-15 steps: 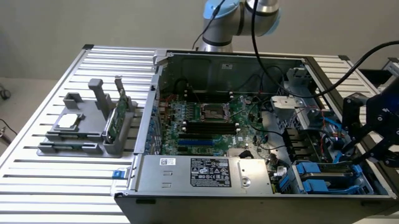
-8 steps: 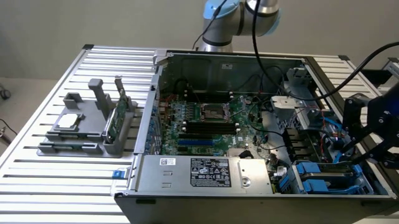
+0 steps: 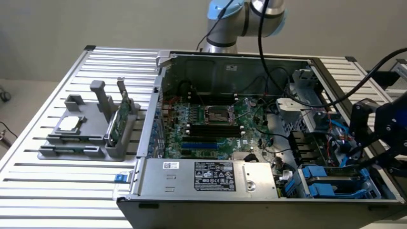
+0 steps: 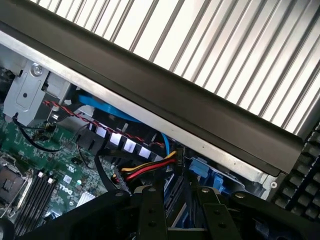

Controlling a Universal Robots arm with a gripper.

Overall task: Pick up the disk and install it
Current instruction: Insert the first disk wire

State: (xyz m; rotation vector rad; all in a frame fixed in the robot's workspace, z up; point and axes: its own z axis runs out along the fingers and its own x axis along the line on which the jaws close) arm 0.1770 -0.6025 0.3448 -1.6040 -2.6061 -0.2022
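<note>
Open PC case point(image 3: 147, 119) lies on slatted table point(image 3: 38, 191), side panel off, motherboard point(image 3: 216, 124) facing up. Power supply point(image 3: 210, 176) sits along the case's near edge. Arm base point(image 3: 241, 19) stands behind the case.

Gripper point(image 3: 372, 143) hangs over the case end at exterior view's right, above the drive bay corner. Disk point(image 3: 343, 183) is in that corner, standing on edge, grey top with blue rails around it, just below and beside the gripper. Contact between gripper and disk: can't tell. Gripper is part open; whether clamped on something: can't tell either.

Wrist view: gripper point(image 4: 175, 200) points down into the case next to the dark case wall point(image 4: 150, 85), table slats beyond it. Blue plastic parts point(image 4: 202, 167) and a red-yellow cable bundle point(image 4: 150, 167) lie close ahead of it, motherboard off to the side.

On the table at exterior view's left, well apart from the gripper: grey holder point(image 3: 83, 150) with a square chip point(image 3: 70, 124) lying on it and a green card point(image 3: 121, 119) standing on edge in it
</note>
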